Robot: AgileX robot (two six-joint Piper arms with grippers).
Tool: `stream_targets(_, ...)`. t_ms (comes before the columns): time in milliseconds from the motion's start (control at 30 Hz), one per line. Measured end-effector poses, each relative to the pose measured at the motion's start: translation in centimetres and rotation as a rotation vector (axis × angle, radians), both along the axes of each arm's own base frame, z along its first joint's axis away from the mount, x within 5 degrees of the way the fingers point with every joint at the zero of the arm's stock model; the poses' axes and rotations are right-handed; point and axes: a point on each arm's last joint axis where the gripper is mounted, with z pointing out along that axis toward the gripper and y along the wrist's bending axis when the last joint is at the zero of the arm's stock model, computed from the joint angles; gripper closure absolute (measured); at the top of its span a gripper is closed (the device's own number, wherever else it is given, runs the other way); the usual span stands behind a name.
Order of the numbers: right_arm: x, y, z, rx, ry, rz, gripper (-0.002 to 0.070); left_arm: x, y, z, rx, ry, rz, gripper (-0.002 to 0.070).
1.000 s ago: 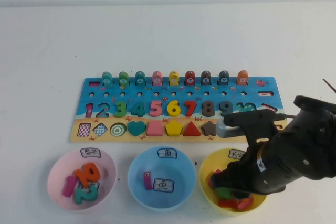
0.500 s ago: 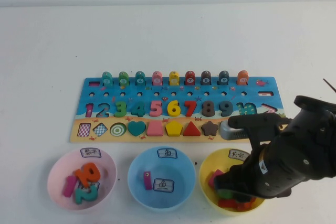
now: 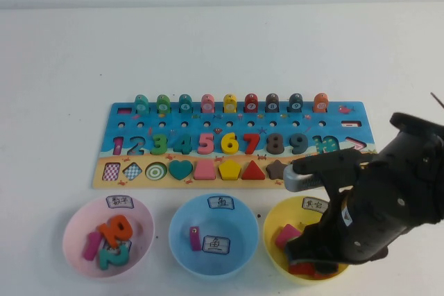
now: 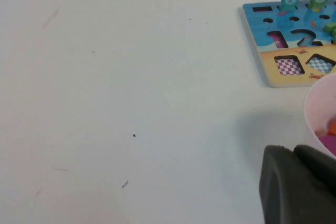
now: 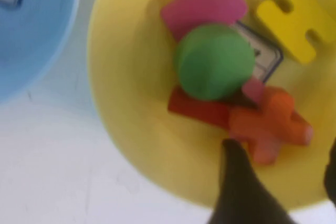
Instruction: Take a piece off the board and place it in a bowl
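My right gripper (image 5: 283, 182) open over yellow bowl (image 3: 274, 240) at table's near right edge, jaws empty. Orange-red cross (image 5: 270, 124) now lies in bowl, released since earlier. Board (image 3: 236, 126) mid-table. Left gripper (image 4: 296, 184) parked near pink bowl (image 4: 320, 114); cannot tell.

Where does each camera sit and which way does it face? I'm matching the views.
High view: raised, angled down at board, three bowls; right arm over yellow bowl.
Left wrist: over bare table by the board's end; left gripper at the edge.
Right wrist: looks down into yellow bowl at orange-red cross; right gripper, open.
Shared: board, yellow bowl.
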Motion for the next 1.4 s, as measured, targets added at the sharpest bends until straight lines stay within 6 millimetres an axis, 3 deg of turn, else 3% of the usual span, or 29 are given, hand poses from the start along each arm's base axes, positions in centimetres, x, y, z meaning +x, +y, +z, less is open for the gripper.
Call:
stream_targets(267,-0.5,0.0,1.8,-0.083,0.072,0.153,0.061,0.0,0.0,0.0,0.0,0.0,0.0,0.0676)
stream_targets(367,-1.3,-0.2,2.7,-0.085,0.08,0.208,0.0669,0.0,0.0,0.0,0.0,0.0,0.0,0.0676)
stream_targets(733,-4.3,-2.3,8.3,0.007,-0.071,0.334,0.0691,0.0,0.0,0.0,0.0,0.0,0.0,0.0676)
stream_targets(900,-4.2,-2.2,8.8,0.01,-0.153,0.484,0.0692,0.0,0.0,0.0,0.0,0.0,0.0,0.0676)
stream_targets(1200,-3.5,-1.7,9.3,0.06,-0.309,0.54,0.0692,0.0,0.0,0.0,0.0,0.0,0.0,0.0676)
stream_targets(1333,-3.8,-3.1,9.1,0.089,-0.428,0.518,0.0693,0.0,0.0,0.0,0.0,0.0,0.0,0.0676)
stream_targets(1400,-3.8,-4.8,8.7,0.107,-0.48,0.466,0.0693,0.0,0.0,0.0,0.0,0.0,0.0,0.0676)
